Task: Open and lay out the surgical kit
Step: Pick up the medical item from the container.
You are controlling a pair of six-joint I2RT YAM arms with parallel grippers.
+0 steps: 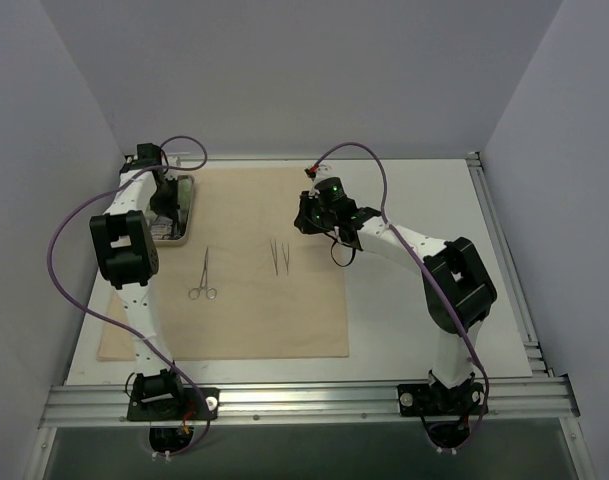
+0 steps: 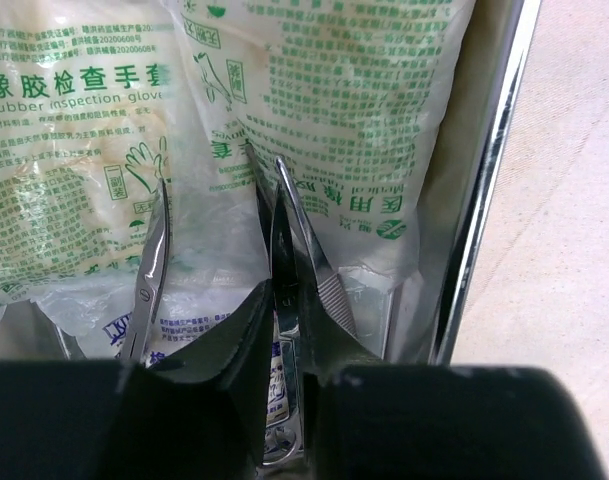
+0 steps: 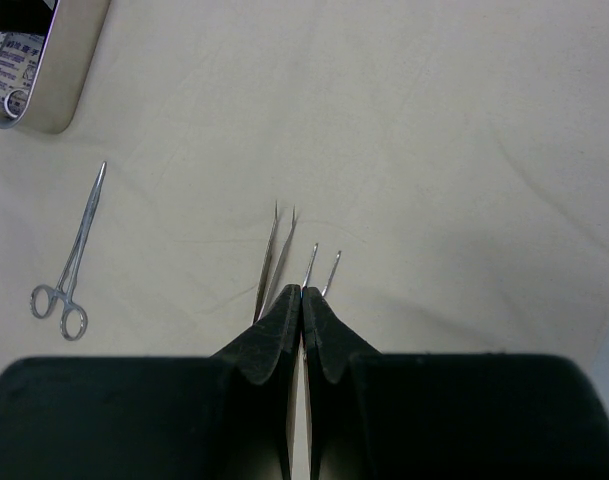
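Observation:
The beige cloth wrap (image 1: 274,310) lies spread flat on the table. The steel tray (image 1: 187,188) sits on its far left corner. My left gripper (image 1: 167,208) is down in the tray (image 2: 484,200), shut (image 2: 286,312) on a steel scissor-like instrument (image 2: 284,230) that lies over green-printed packets (image 2: 354,100). Another instrument (image 2: 149,275) lies to its left. Steel forceps (image 1: 203,275) and two tweezers (image 1: 279,256) lie on the cloth. My right gripper (image 1: 311,215) hovers shut and empty (image 3: 302,295) above the tweezers (image 3: 274,255).
White table (image 1: 434,280) shows to the right of the cloth, bounded by a metal rail (image 1: 504,250). Grey walls close in the sides and back. Purple cables (image 1: 64,240) loop from both arms. The forceps (image 3: 72,255) and tray corner (image 3: 54,90) show in the right wrist view.

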